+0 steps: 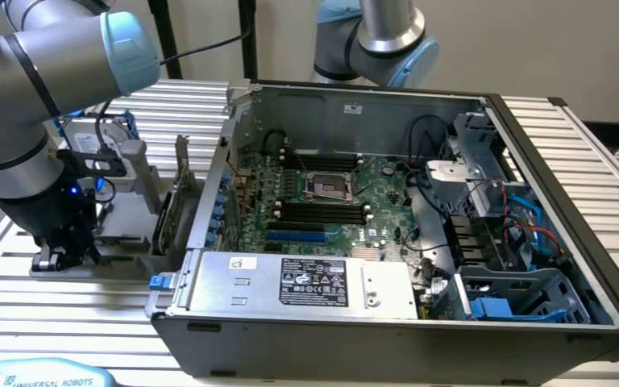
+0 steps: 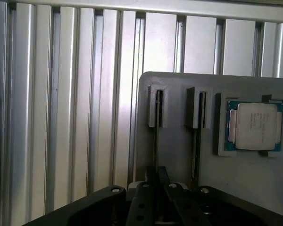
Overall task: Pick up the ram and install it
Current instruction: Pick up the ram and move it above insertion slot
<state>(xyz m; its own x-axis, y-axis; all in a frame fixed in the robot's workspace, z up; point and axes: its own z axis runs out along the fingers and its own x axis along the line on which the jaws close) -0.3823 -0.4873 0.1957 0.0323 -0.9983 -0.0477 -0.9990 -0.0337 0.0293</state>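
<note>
Black fingers [image 2: 163, 177] of the gripper [image 2: 156, 178] pinch the thin ram [image 2: 155, 146] between them, edge-on in a grey holder [image 2: 177, 155] slot, with a silver chip [image 2: 254, 126] off beyond them.

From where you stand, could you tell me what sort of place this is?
Probably a robotics lab's computer-assembly bench: an open computer case with its motherboard exposed, a robot arm, and a slatted aluminium table.
</note>
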